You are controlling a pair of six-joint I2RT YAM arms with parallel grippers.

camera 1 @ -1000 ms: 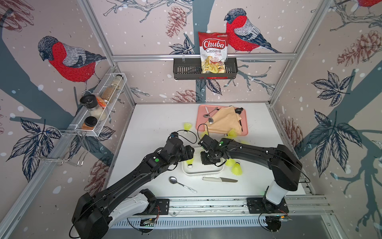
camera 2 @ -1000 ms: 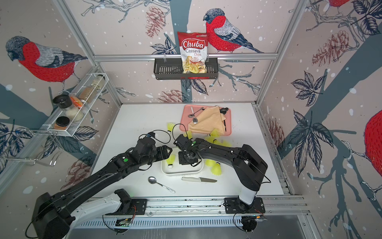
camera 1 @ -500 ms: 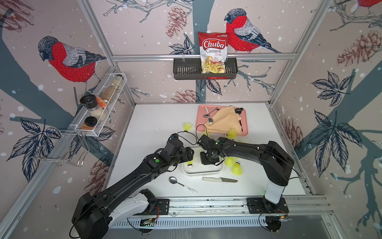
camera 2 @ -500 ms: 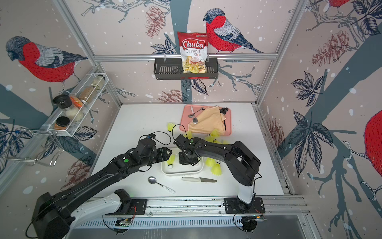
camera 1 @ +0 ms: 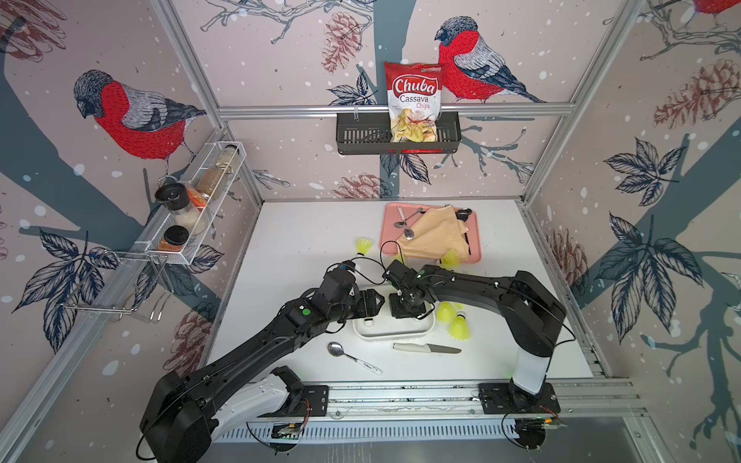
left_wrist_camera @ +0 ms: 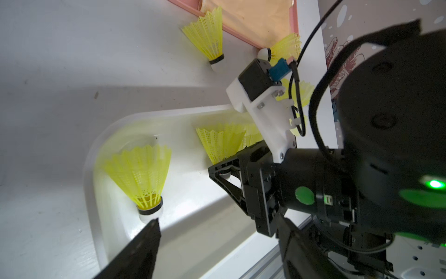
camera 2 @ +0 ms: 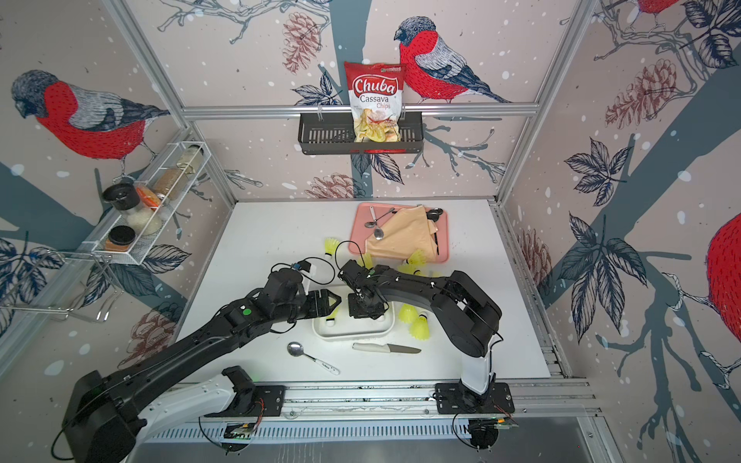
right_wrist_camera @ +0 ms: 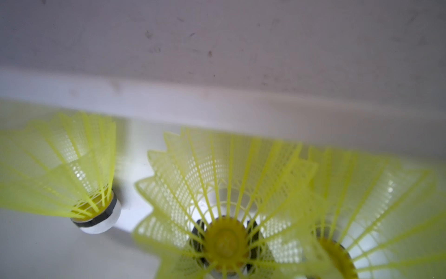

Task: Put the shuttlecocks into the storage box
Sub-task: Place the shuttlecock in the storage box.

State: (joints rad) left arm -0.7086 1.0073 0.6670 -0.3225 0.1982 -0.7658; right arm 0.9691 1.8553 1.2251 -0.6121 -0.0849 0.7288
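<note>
Shuttlecocks (left_wrist_camera: 138,174) are found partly inside the storage box (camera 1: 395,332) and partly on the table (camera 1: 304,240) around it. In the left wrist view 1 lies on its side in a corner of the box, just beside a fingertip (left_wrist_camera: 149,232) of the left pincer (camera 1: 379,304), whose jaws are spread with nothing seen between them. The right pincer (camera 1: 407,310) is pointed down into the box, close in front of the left pincer, and its jaws are closed on a shuttlecock. Beneath it, in the right wrist view, 3 shuttlecocks are seen near the box wall, the middle one (right_wrist_camera: 224,193) viewed straight down its cone. Outside the box, 2 more (camera 1: 459,328) are stood just beyond the right pincer, on the side away from the left pincer. Others are scattered well past both pincers, near a pink tray (camera 1: 475,244). A knife (camera 1: 425,348) and a spoon (camera 1: 351,354) are laid before the box, apart from both pincers.
</note>
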